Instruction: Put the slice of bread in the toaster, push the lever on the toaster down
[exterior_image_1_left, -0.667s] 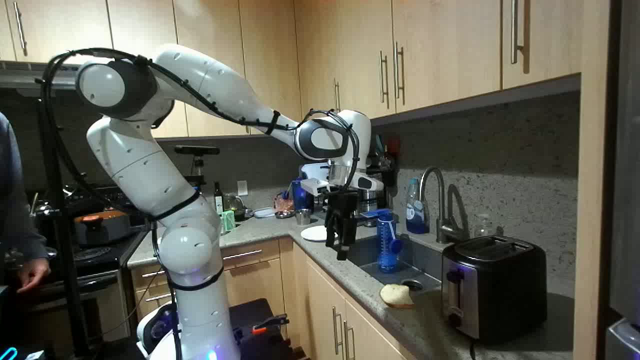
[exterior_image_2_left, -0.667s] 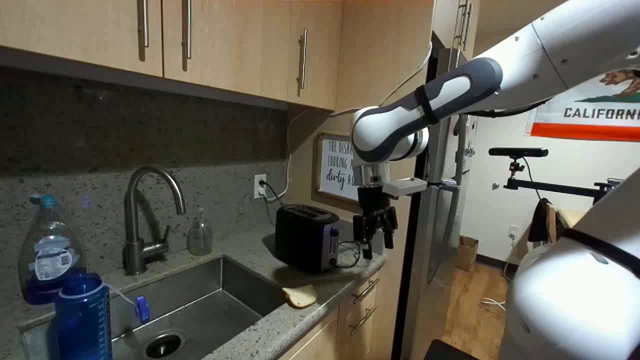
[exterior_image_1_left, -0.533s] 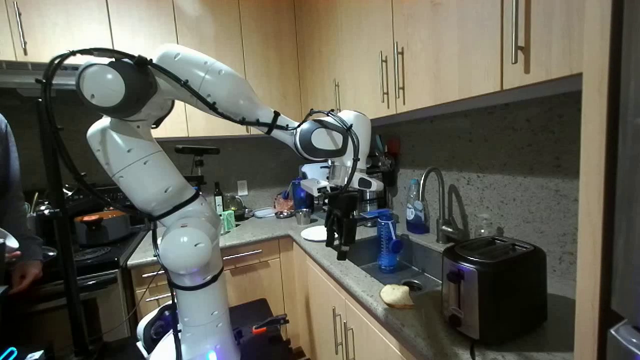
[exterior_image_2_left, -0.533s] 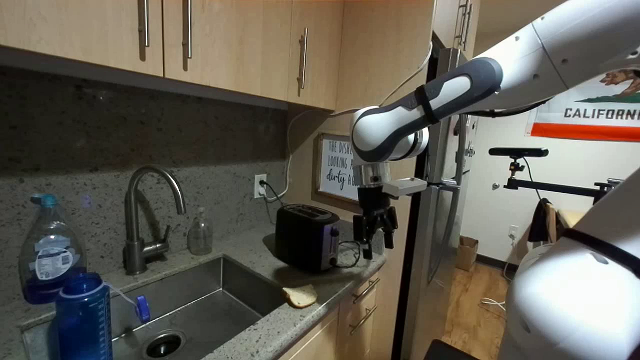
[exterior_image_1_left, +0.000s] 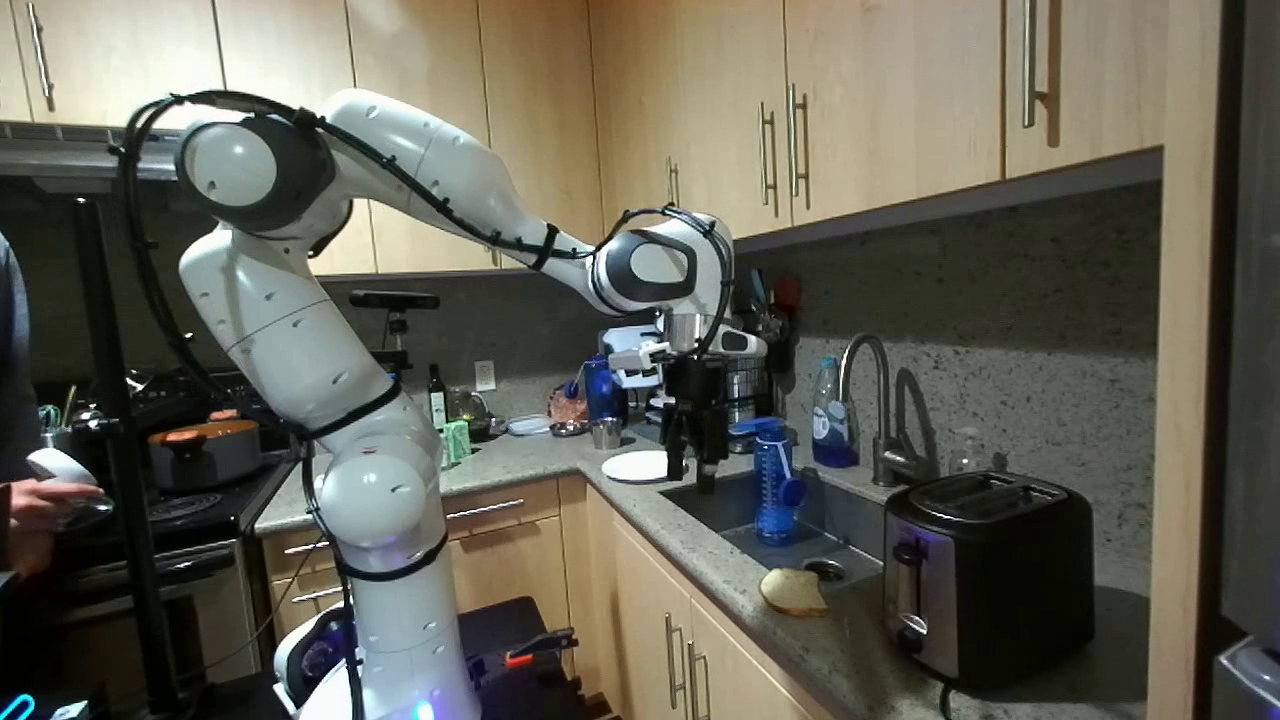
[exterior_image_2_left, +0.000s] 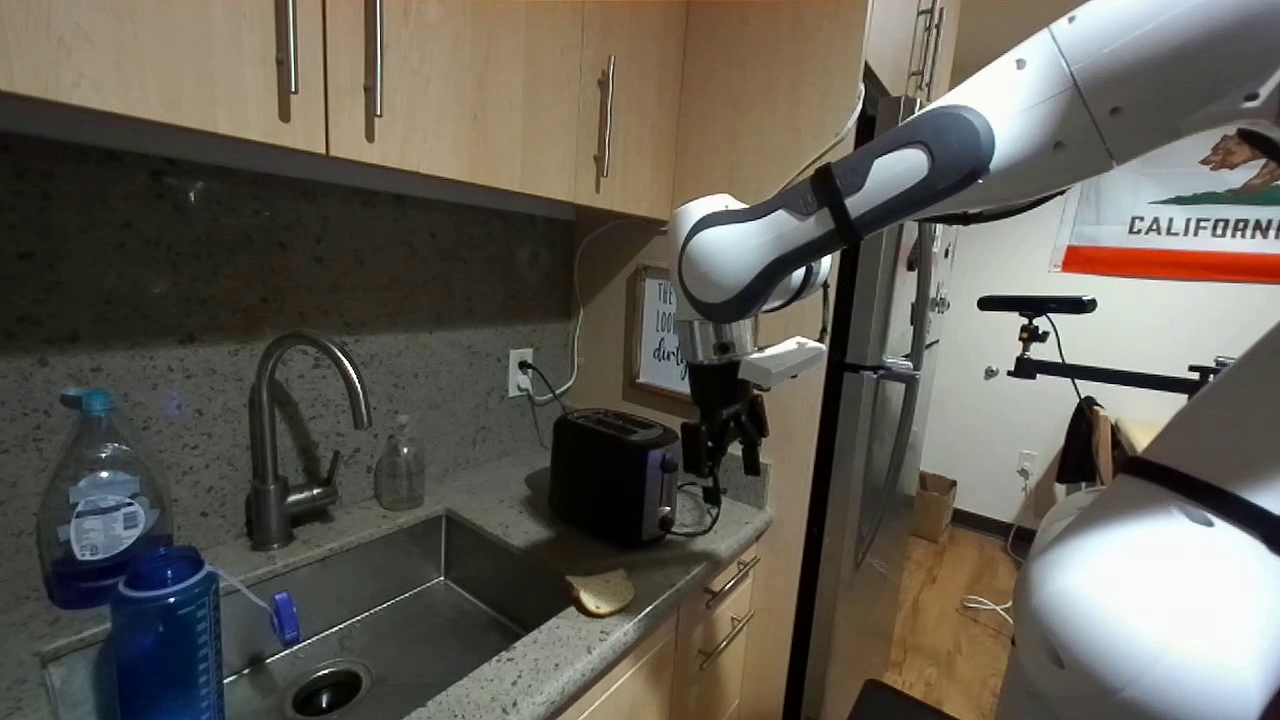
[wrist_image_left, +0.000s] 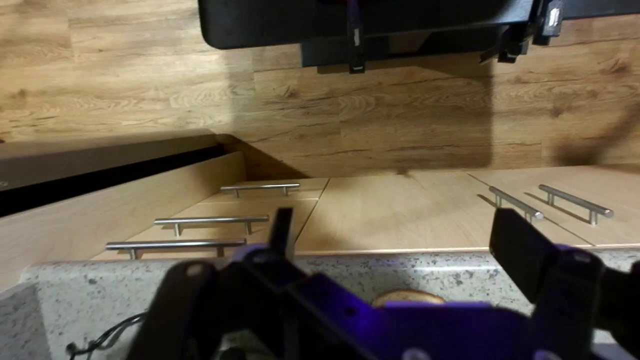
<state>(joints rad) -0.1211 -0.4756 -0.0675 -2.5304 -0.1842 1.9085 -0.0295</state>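
Note:
The slice of bread (exterior_image_1_left: 793, 591) lies flat on the counter between the sink and the toaster. It also shows in an exterior view (exterior_image_2_left: 602, 592). In the wrist view only its tan edge (wrist_image_left: 407, 296) shows; the gripper body hides the rest. The toaster (exterior_image_1_left: 1020, 590) stands upright on the counter beyond the bread, its lever side facing the counter's front edge. It shows in an exterior view too (exterior_image_2_left: 605, 490); in the wrist view I cannot make it out. My gripper (exterior_image_1_left: 692, 478) hangs above counter height, apart from bread and toaster. Its fingers (wrist_image_left: 392, 225) are wide apart with nothing between them.
The sink (exterior_image_2_left: 480, 590) is beside the bread. A blue bottle (exterior_image_1_left: 774, 490) stands at the sink, and the faucet (exterior_image_1_left: 882, 400) rises behind it. A white plate (exterior_image_1_left: 635, 467) lies farther along the counter. The toaster's cord (exterior_image_2_left: 705, 515) loops on the counter. A person's hand (exterior_image_1_left: 45, 500) is near the stove.
My arm has moved the gripper a little upward and in over the counter, with a slight turn of the wrist. The bread and toaster have not moved. The person's hand has risen with a white thing.

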